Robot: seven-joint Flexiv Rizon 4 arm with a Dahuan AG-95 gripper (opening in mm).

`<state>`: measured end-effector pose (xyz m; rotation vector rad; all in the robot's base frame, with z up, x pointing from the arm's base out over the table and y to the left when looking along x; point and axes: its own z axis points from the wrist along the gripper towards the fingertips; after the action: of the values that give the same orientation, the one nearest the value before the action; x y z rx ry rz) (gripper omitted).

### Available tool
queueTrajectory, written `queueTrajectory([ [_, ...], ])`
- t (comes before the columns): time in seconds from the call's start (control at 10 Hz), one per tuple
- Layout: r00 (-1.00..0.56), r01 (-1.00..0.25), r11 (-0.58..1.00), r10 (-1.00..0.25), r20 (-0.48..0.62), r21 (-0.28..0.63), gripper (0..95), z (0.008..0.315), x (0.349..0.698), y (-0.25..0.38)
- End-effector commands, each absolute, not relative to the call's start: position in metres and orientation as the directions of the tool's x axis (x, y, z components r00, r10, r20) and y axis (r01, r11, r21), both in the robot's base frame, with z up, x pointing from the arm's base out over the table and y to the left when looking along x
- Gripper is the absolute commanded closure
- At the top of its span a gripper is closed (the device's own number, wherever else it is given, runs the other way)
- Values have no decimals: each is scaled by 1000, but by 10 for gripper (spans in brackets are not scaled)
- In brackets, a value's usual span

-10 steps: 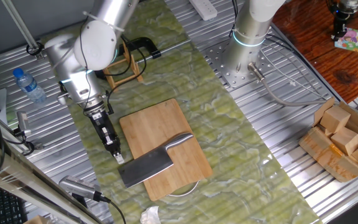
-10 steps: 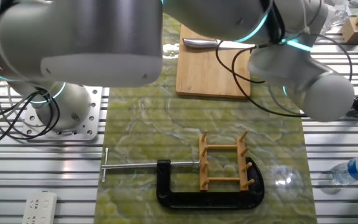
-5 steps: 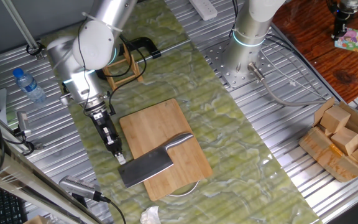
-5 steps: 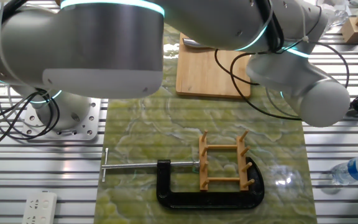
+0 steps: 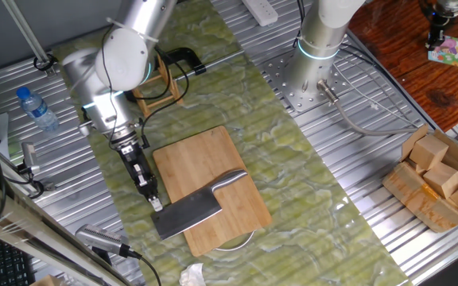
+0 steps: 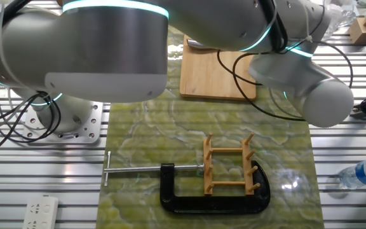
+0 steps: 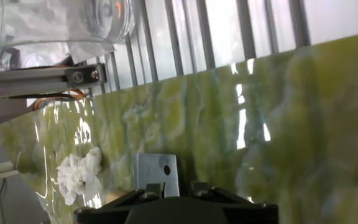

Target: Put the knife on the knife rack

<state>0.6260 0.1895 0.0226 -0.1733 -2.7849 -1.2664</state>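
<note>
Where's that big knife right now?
In one fixed view the knife lies flat on the cutting board, its blade overhanging the board's near-left corner. The gripper sits right at the blade's end.

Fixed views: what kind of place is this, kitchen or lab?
Most likely a robotics lab bench dressed with kitchen props. The table is slotted aluminium with a green marble-print mat laid over it, the arm's base is bolted to it, and a black clamp grips the knife rack.
</note>
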Motion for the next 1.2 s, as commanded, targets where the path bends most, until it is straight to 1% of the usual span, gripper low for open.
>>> queueTrajectory([
  [0.1,-991,135,653,71,117,745,760,21,623,193],
  [1.2,-990,138,654,86,109,744,760,17,619,205],
])
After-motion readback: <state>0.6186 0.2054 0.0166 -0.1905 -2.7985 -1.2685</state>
